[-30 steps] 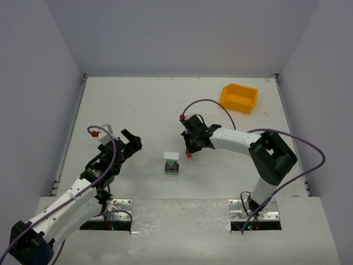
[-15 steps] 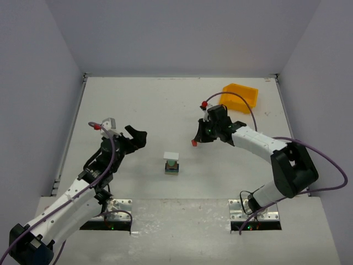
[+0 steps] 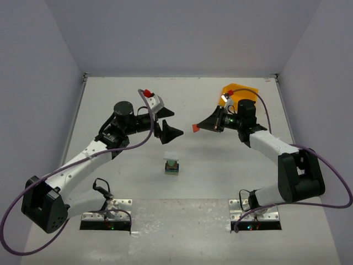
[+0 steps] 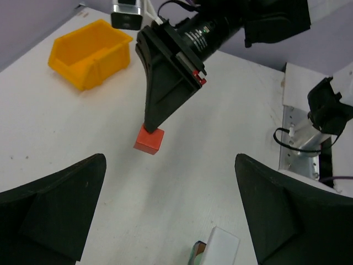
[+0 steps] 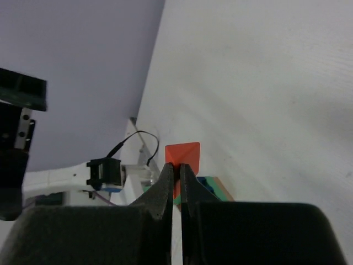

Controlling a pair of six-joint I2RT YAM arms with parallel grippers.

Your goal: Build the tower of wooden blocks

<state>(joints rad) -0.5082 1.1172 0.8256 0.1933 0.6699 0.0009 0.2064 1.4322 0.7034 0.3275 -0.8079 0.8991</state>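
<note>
The tower [image 3: 172, 167] is a short stack of small blocks mid-table, with green, blue and brown pieces under a white-looking top face [image 3: 172, 156]. It also shows at the bottom of the left wrist view [image 4: 216, 248] and behind the fingers in the right wrist view [image 5: 212, 187]. My right gripper [image 3: 201, 126] is shut on a red block [image 3: 194, 128], held in the air to the right of and beyond the tower; the block also shows in the wrist views [image 4: 149, 139] [image 5: 186, 153]. My left gripper [image 3: 170, 123] is wide open and empty, raised behind the tower, facing the red block.
A yellow plastic bin [image 3: 249, 93] stands at the back right, partly behind the right arm, and shows in the left wrist view [image 4: 91, 52]. Grey walls close in the table on three sides. The arm bases sit at the near edge.
The left arm has swung up and right, from the left side toward the centre, still open. The right gripper has carried the red block back and to the right, away from the tower.
</note>
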